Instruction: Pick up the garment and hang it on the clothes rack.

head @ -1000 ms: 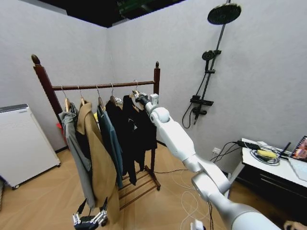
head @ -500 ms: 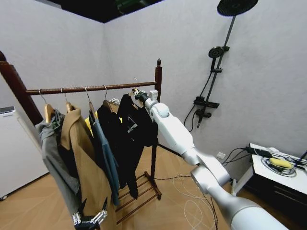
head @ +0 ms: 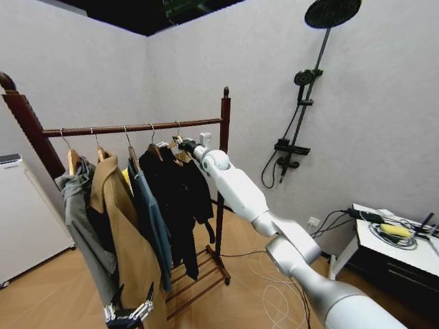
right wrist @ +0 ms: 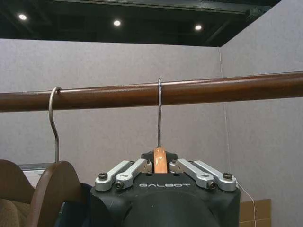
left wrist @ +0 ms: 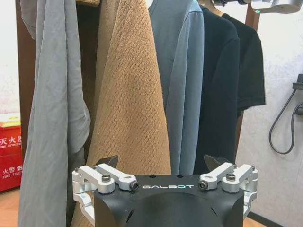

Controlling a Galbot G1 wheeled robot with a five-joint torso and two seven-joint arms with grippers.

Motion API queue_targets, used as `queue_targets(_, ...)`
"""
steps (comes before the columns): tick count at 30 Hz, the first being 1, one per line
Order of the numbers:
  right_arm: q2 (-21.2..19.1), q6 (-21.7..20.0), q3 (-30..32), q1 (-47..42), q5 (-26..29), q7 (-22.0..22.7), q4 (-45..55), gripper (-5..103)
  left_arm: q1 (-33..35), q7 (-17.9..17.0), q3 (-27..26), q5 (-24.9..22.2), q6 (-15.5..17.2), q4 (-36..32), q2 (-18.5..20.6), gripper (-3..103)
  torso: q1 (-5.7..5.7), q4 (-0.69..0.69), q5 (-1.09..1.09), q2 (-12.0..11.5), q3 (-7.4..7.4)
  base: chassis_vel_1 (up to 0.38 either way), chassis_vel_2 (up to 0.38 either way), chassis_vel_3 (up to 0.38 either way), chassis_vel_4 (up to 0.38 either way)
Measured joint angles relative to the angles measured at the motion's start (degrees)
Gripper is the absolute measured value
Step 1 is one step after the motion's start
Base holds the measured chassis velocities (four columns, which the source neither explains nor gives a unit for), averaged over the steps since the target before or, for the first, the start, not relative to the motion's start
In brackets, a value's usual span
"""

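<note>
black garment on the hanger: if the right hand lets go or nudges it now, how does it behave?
The black garment is probably floppy: its cloth drapes in loose folds. Its hanger hook sits over the rail, so it would likely swing rather than drop. The right hand is shut on the wooden hanger neck, the stiff part; pushing the cloth would likely just fold it.

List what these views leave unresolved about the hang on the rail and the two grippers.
- Right wrist view: the hanger's hook crosses the rail; its far side is hidden, so seating is unconfirmed.
- Right wrist view: the right gripper body hides the garment.
- Head view: the garment merges with neighbouring dark cloth; its edges are unclear.
- Head view: the left gripper is cut off by the bottom edge.
</note>
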Motion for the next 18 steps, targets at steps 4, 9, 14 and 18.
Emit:
queue_targets(4, -0.2, 0.0, 0.0, -0.3, 0.0, 0.3, 0.5, 10, 0.0, 0.0, 0.0, 0.0, 0.0, 0.0, 0.0, 100, 0.0, 0.01, -0.01, 0.0, 0.0, 0.0, 0.0, 0.0, 0.0)
queue_targets(9, -2.0, -0.5, 0.4, -1.1, 0.0, 0.7, 2.2, 13, 0.0, 0.0, 0.0, 0.0, 0.0, 0.0, 0.0, 100, -0.01, -0.01, -0.05, 0.0, 0.02, 0.0, 0.0, 0.0, 0.0)
queue_targets(14, -8.8, -2.7, 4.5, -7.3, -1.1, 3.8, 15.7, 35, 0.0, 0.0, 0.0, 0.0, 0.0, 0.0, 0.0, 100, 0.01, -0.02, -0.01, 0.0, 0.03, 0.0, 0.0, 0.0, 0.0)
queue_targets(18, -15.1, -5.0, 8.1, -14.4, 0.3, 8.1, 28.2, 45, 0.0, 0.0, 0.0, 0.0, 0.0, 0.0, 0.0, 100, 0.01, -0.01, 0.02, 0.0, 0.03, 0.0, 0.0, 0.0, 0.0)
